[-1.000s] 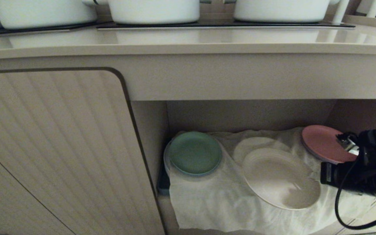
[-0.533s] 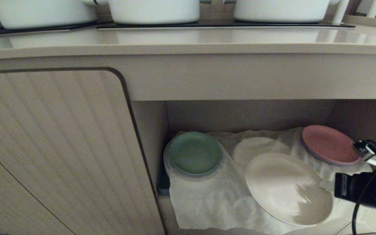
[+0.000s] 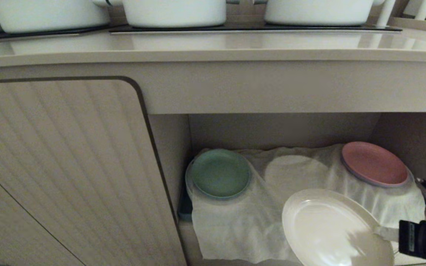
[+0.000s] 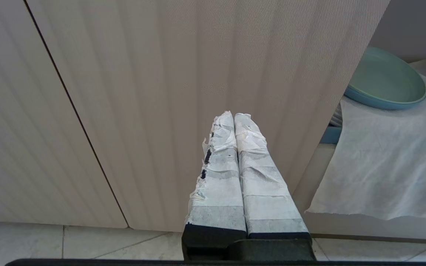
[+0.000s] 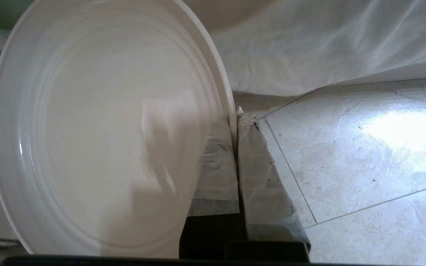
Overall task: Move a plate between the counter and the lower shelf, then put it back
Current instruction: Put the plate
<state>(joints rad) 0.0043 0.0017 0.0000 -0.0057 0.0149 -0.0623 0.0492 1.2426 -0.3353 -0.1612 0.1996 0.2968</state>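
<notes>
Plate (image 3: pixel 331 231) in right gripper (image 3: pixel 383 232), now farther out from lower shelf (image 3: pixel 283 129).

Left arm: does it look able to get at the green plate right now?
Probably yes: the left gripper faces the ribbed door, but the green plate sits uncovered just beside it.

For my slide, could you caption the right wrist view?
Right hand pinching the cream plate's rim above the tiled floor.
</notes>
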